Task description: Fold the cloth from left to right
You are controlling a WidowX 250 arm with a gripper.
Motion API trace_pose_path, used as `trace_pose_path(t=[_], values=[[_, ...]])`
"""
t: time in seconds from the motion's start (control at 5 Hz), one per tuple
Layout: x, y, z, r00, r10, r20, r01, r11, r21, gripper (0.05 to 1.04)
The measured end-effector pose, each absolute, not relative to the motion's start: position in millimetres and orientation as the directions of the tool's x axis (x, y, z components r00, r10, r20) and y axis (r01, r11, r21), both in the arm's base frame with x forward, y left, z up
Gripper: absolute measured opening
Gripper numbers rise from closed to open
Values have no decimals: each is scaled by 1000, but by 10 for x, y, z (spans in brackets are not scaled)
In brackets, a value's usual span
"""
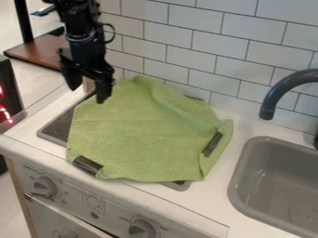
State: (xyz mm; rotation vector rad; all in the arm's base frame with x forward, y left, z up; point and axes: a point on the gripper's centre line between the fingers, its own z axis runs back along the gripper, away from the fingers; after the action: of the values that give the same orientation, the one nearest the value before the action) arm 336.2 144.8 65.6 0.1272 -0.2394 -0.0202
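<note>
While the nubby green cloth [133, 139] lies rumpled and many-sided on the stovetop [55, 130], hiding most of it, gripper [89, 93] hangs at cloth's upper-left edge, 2 jaws apart. Sink [238, 179] cut off right.

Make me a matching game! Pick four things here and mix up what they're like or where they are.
1. cloth
2. sink
3. tap
4. robot's hand

A. dark and curved like a hook
B. black, at the cloth's upper left
C. grey and hollow
D. green, lying over the stove

Right pairs: 1-D, 2-C, 3-A, 4-B
</note>
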Motion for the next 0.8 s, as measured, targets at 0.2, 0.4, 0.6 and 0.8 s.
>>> trace_pose_path(t=[0.2,0.4,0.6,0.8], values=[[3415,1681,458,981,47,186,-72,989,129,1000],[3448,1886,408,979,100,179,-128,981,148,1000],[3475,2035,294,977,144,157,-168,974,151,1000],[3534,2100,149,973,172,154,-191,974,122,1000]])
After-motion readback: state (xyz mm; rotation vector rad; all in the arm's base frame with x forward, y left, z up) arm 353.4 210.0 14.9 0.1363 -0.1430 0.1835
